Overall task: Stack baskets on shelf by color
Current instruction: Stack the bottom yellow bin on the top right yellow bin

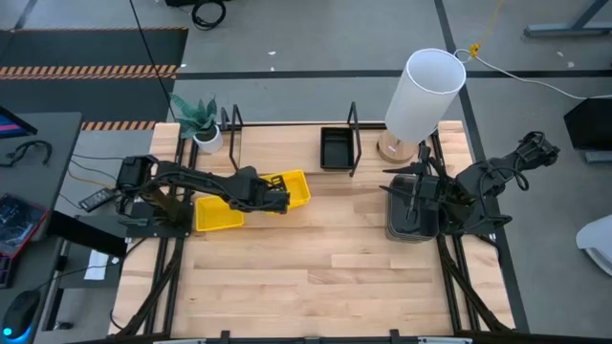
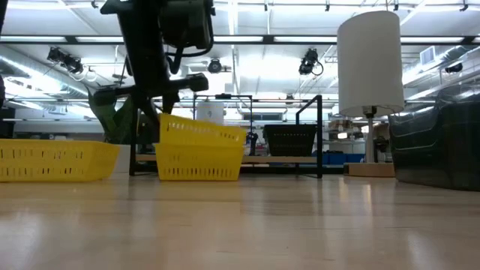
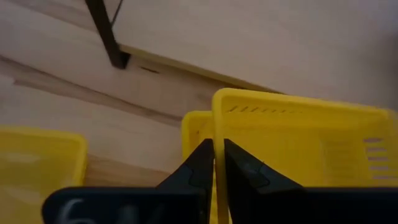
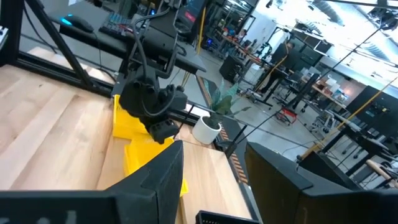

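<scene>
Wooden tabletop (image 1: 316, 258) | your left gripper (image 3: 217, 163) pinches a yellow basket (image 1: 287, 188) wall, near the shelf (image 1: 287, 143) | right gripper (image 4: 211, 180) open above grey baskets (image 1: 411, 218) | one black basket (image 1: 336, 148) shelved; most remain

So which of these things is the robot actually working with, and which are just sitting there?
Job: bright yellow plastic baskets, one pinched by the left gripper; small black basket on the light-wood shelf; dark grey baskets by the right gripper.
Lying about: white cylindrical lamp; potted plant in white pot.
</scene>
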Motion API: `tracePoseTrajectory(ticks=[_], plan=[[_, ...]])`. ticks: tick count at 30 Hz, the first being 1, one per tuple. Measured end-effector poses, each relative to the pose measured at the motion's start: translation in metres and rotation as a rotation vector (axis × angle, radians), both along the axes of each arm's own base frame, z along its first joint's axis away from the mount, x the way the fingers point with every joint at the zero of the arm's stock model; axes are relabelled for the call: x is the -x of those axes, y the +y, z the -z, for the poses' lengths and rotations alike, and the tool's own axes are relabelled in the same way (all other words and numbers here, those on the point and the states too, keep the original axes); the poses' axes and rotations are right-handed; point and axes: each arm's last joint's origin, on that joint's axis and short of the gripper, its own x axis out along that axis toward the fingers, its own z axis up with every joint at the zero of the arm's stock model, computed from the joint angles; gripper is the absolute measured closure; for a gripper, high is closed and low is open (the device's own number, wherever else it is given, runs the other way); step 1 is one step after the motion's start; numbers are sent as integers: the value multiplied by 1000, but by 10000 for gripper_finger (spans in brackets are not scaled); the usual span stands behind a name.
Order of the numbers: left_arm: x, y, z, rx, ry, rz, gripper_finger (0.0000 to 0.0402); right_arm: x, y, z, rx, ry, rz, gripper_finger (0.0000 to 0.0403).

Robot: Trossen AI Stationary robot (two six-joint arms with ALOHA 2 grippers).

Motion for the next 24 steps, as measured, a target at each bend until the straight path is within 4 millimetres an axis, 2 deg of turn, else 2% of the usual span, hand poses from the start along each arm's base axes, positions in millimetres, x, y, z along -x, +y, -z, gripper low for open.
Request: tracePoseTrajectory(ticks=[7, 14, 20, 24], plan=[[-4, 0, -6, -26, 11, 48, 370, 0, 0, 0, 0, 0, 0, 227], [-3, -1, -5, 38, 42, 88, 361, 0, 0, 0, 0, 0, 0, 227], [-3, -2, -5, 62, 54, 109, 338, 0, 0, 0, 0, 1, -3, 227], [-3, 0, -4, 92, 76, 139, 305, 0, 0, 0, -1, 0, -3, 227]])
